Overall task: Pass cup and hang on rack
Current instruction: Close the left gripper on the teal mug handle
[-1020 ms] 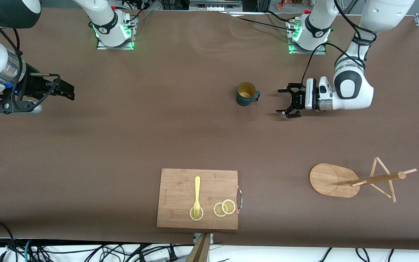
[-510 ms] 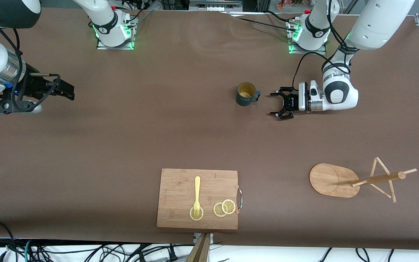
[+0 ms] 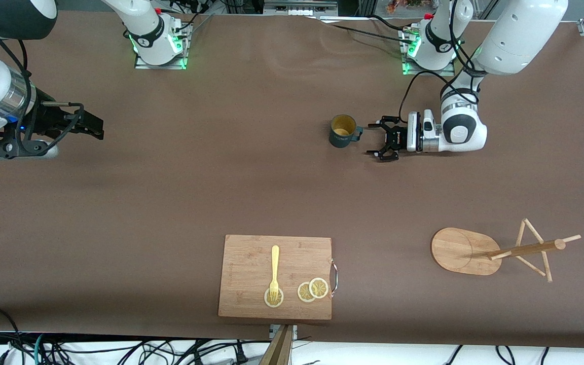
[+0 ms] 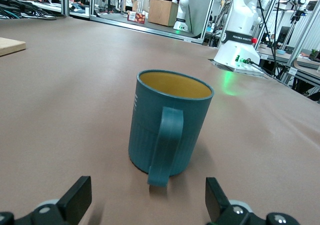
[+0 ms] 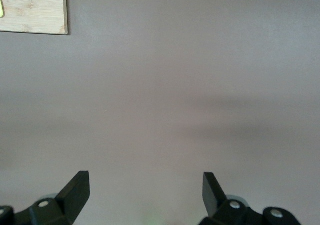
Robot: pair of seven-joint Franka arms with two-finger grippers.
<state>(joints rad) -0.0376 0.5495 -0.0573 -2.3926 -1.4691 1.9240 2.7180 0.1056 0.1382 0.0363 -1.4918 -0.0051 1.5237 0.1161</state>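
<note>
Brown table point(image 3: 170, 203): left tool point(image 3: 377, 139) spread wide, now closer beside cup point(image 3: 343, 131); right tool point(image 3: 92, 128) wide, waiting.

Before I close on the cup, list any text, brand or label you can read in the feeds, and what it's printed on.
"FRANKA ROBOTICS": on the dark band of the white robot base seen past the cup in the left wrist view; small, so only fairly sure.
Pale print on the cup's wall in the front view: too small to read.
White marks on the left gripper body: too small to read.
Rack, cutting board, right gripper: no text visible.
</note>
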